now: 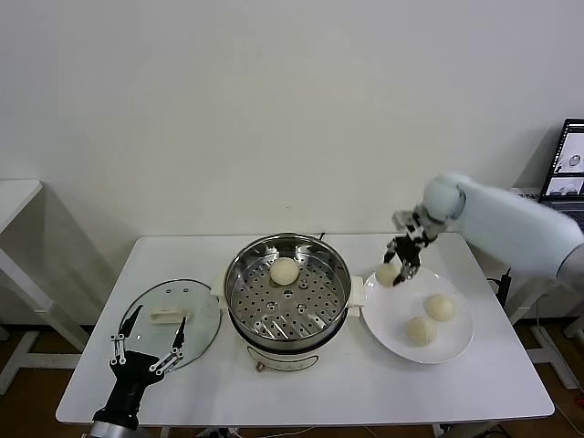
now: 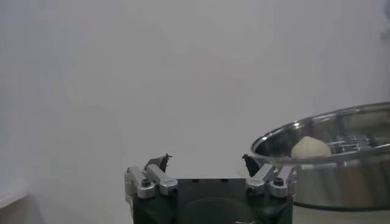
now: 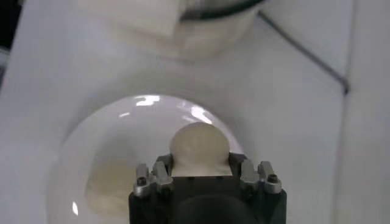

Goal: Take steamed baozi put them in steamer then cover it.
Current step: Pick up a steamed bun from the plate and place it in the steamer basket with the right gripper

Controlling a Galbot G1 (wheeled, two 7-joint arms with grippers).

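Your right wrist view shows little beyond the bun in the right claw [image 3: 200, 159]: the claw body hides the bun's lower half, and a second bun on the plate [image 3: 79, 152] is only a pale blur. In the head view, that right claw [image 1: 399, 265] is clamped on one steamed baozi [image 1: 390, 273] at the plate's [image 1: 456, 347] near-steamer edge; whether the bun is lifted or touching the plate, you cannot tell. Two more buns [image 1: 439, 307] [image 1: 421, 330] lie on the plate. The steamer [image 1: 239, 274] sits mid-table [image 1: 493, 383] with one bun [image 1: 285, 270] on its perforated tray. The cover [image 1: 205, 315] lies flat to the steamer's left. Your left claw [image 1: 148, 344] hovers over the cover's near edge, fingers spread wide, holding nothing; the right arm reaches in from the right edge, wrist angled down.
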